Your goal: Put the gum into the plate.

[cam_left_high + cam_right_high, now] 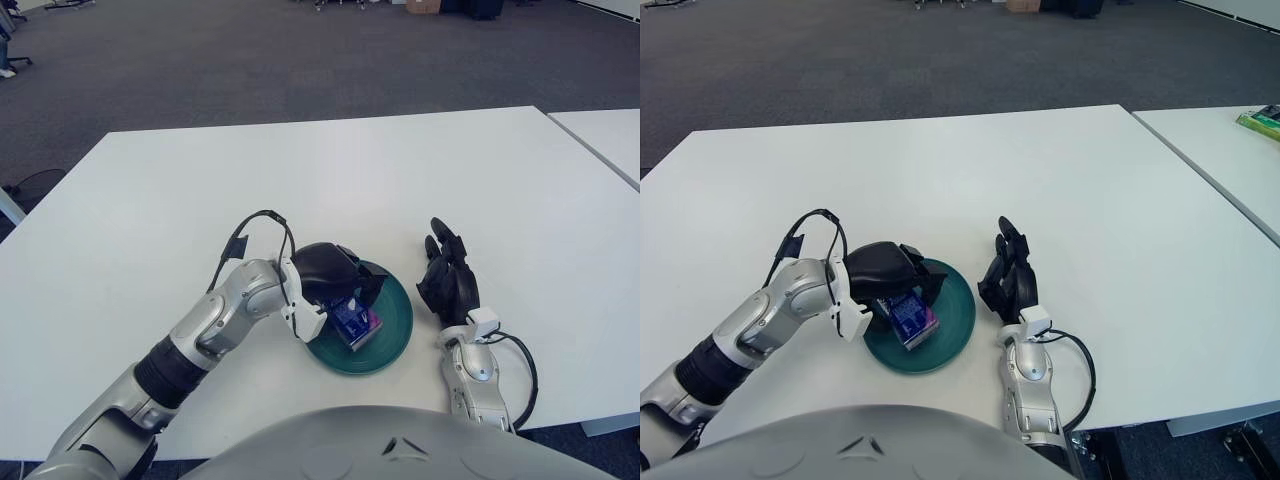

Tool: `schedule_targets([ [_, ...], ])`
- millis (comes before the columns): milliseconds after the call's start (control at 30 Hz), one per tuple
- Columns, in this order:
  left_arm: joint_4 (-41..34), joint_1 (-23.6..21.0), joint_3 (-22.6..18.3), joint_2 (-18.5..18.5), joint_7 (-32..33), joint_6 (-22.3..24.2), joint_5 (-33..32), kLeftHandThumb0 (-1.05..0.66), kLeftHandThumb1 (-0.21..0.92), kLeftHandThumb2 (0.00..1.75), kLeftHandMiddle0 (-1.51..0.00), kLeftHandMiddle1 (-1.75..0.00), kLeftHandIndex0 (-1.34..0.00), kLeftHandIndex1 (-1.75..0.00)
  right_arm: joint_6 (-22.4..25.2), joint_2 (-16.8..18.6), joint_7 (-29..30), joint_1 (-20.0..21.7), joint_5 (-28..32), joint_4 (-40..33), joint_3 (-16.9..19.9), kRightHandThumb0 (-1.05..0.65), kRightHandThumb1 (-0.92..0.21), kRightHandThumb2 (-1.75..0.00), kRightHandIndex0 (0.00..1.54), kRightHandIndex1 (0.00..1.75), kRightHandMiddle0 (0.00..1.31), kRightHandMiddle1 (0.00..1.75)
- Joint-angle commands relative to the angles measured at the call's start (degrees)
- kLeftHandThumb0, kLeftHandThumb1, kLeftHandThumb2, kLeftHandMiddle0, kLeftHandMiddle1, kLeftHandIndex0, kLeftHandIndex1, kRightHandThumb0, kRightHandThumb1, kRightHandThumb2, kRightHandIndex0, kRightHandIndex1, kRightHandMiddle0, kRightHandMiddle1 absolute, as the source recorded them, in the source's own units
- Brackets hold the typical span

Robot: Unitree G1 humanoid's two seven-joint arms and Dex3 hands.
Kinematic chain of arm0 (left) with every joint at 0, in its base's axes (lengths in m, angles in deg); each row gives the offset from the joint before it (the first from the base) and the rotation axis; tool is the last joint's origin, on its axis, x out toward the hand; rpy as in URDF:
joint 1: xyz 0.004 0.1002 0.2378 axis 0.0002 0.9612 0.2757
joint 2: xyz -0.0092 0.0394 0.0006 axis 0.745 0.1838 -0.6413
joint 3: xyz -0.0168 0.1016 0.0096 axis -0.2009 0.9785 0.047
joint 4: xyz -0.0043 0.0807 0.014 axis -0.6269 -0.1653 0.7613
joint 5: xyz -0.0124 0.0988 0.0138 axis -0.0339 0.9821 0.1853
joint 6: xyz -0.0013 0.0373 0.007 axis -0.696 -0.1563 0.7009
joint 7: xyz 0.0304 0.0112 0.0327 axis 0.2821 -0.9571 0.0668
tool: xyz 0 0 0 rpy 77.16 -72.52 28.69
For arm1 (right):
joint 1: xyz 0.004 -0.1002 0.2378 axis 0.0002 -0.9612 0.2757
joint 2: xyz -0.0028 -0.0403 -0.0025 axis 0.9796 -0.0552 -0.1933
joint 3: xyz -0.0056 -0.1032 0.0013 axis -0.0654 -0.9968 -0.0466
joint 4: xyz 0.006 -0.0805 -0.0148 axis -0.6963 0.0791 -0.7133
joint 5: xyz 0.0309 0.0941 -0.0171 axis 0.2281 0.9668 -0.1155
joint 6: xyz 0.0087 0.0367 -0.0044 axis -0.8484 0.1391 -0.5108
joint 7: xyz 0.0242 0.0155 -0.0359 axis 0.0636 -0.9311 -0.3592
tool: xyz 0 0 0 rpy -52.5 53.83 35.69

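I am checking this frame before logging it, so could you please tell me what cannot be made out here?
- Exactly where the left hand grips the gum pack: its fingers cover the pack's top in both views.
- The teal plate's far-left rim: hidden by that hand.
- The gum pack's label: too small to read.
- The green item on the neighbouring table: cut off by the right eye view's edge.
- The right hand shows beside the plate, on its right.
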Motion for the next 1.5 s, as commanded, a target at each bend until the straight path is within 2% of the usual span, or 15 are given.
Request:
schedule_targets([
  [0,2.1,-0.5,0.2,-0.1,0.8,-0.6,0.9,0.00,-0.06,1.67,-0.95,-1.51,-0.70,-1.75,5.1,0.5,0.8,-4.2,-0.2,3.5,-0.2,-0.67,-0.92,-0.99,0.19,0.00,0.00,0.45],
  [267,3.7,-0.5,-0.5,-0.9,2.9,-1.6,1.2,0.00,-0.08,1.67,-0.97,-1.48,-0.71,-1.75,6.1,0.5,0.5,-4.7,0.4,2.5,-0.6,-0.67,-0.92,-0.99,0.19,0.00,0.00,0.45],
  [433,4.6,0.1,-1.5,-1.3,6.1,-3.8,-0.4,0.00,-0.06,1.66,-0.96,-1.50,-0.70,-1.75,6.2,0.6,0.5,-4.9,0.7,2.4,-0.6,-0.67,-0.92,-0.99,0.18,0.00,0.00,0.45],
  [500,4.7,0.2,-1.7,-1.3,6.5,-4.5,-1.5,-0.01,-0.01,1.64,-0.87,-1.64,-0.66,-1.71,6.1,0.7,0.6,-4.9,0.8,2.4,-0.5,-0.66,-0.92,-0.99,0.17,0.00,0.00,0.45],
  [567,4.8,0.2,-1.8,-1.3,6.4,-4.8,-2.4,-0.01,0.08,1.53,-0.80,-1.69,-0.65,-1.60,6.0,0.9,0.7,-4.9,1.1,2.5,-0.4,-0.66,-0.92,-0.99,0.17,0.00,0.00,0.45],
  [600,4.9,0.2,-1.9,-1.3,6.3,-4.9,-2.7,-0.17,0.21,1.37,-0.77,-1.71,-0.61,-1.64,6.0,1.0,0.7,-4.9,1.2,2.5,-0.4,-0.66,-0.92,-0.99,0.17,0.00,0.00,0.45],
  [700,5.3,0.3,-2.2,-0.9,6.0,-5.9,-4.5,-0.35,0.41,1.13,-0.68,-1.74,-0.54,-1.66,5.9,1.3,0.6,-4.8,1.8,2.7,-0.3,-0.65,-0.92,-0.99,0.17,0.00,0.00,0.45],
  [733,5.4,0.4,-2.3,-0.7,6.0,-6.2,-5.0,-0.45,0.48,1.03,-0.62,-1.65,-0.48,-1.64,5.8,1.3,0.5,-4.8,2.0,2.8,-0.3,-0.65,-0.92,-0.99,0.17,0.00,0.00,0.45],
  [800,5.8,0.5,-2.4,-0.4,6.0,-6.9,-5.5,-0.72,0.73,0.64,-0.46,-1.38,-0.30,-1.59,5.5,1.1,0.1,-4.7,2.2,3.0,-0.5,-0.64,-0.92,-0.99,0.16,0.00,0.00,0.45],
  [900,6.6,0.6,-2.5,0.0,6.3,-8.0,-5.8,-0.87,0.86,0.45,-0.36,-1.18,-0.18,-1.55,4.9,0.7,-0.5,-4.6,2.2,3.3,-0.7,-0.64,-0.92,-0.99,0.16,0.00,0.00,0.45],
  [1133,7.4,-0.2,-2.9,0.6,5.6,-9.9,-6.4,-1.02,0.92,0.47,-0.23,-0.78,-0.03,-1.39,4.3,0.4,-1.6,-4.7,2.4,3.2,-0.9,-0.63,-0.92,-0.99,0.15,0.00,0.00,0.44],
  [1233,7.2,-0.5,-3.1,0.9,4.8,-9.9,-6.7,-1.04,0.92,0.51,-0.22,-0.58,-0.01,-1.24,4.2,0.4,-1.3,-4.6,2.0,3.2,-1.0,-0.62,-0.92,-0.99,0.15,0.00,0.00,0.44],
  [1433,7.0,-0.8,-3.3,1.3,3.2,-9.9,-8.2,-1.05,0.92,0.55,-0.20,-0.41,0.00,-1.01,5.2,0.1,-0.8,-4.4,1.3,3.1,-1.2,-0.63,-0.92,-0.99,0.15,0.00,0.00,0.43],
  [1467,7.0,-1.0,-3.4,1.5,2.4,-9.9,-9.1,-1.05,0.92,0.57,-0.19,-0.37,0.00,-0.92,5.8,0.1,-0.8,-4.4,1.4,3.0,-1.1,-0.63,-0.92,-0.99,0.16,0.00,0.00,0.42],
])
